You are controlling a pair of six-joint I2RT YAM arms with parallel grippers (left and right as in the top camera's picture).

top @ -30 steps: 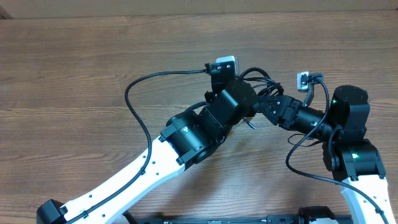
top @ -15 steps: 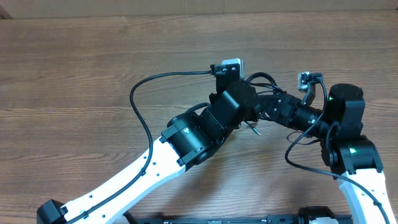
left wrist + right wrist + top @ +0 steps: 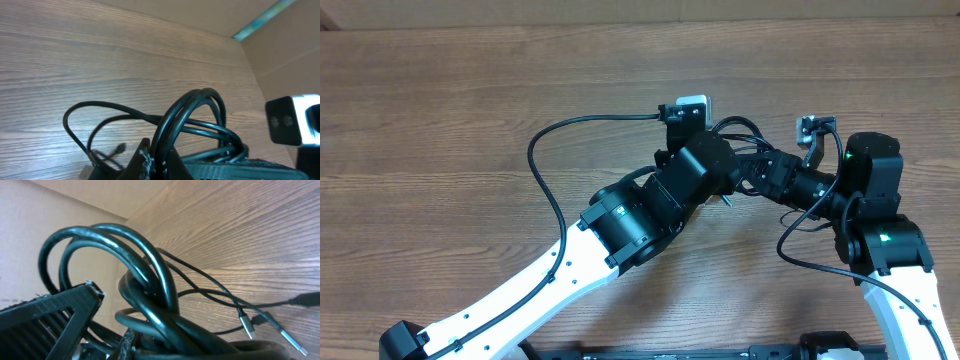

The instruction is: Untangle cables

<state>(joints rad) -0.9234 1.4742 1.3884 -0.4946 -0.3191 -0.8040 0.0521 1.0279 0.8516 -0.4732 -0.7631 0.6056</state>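
1. Closest to the left wrist camera, the left gripper (image 3: 157, 161) is closed tight on the cables (image 3: 192, 102). The thick black strands come up from between its fingers.
2. Closest to the right wrist camera, the right gripper (image 3: 112, 327) is likewise clamped on the same bundle, with strands packed between its fingers.
3. From both grips the cables rise as upright arches, two or three loops side by side. Their rounded tops point away from the fingers.
4. From overhead, the two grippers meet tip to tip a little right of the table's middle. The left arm (image 3: 620, 215) reaches in from the near left and the right arm (image 3: 875, 200) from the near right. The bundle sits between and just beyond the grippers, its loops bulging toward the far edge.
5. Past the loops, thinner strands hang above the table (image 3: 440, 100) in slack curves. In the right wrist view they hang above the wood, away from the bundle, and end in small plug ends (image 3: 245, 325) that point away from it.
6. Farthest off, the wood-grain top meets a beige wall (image 3: 280, 45).
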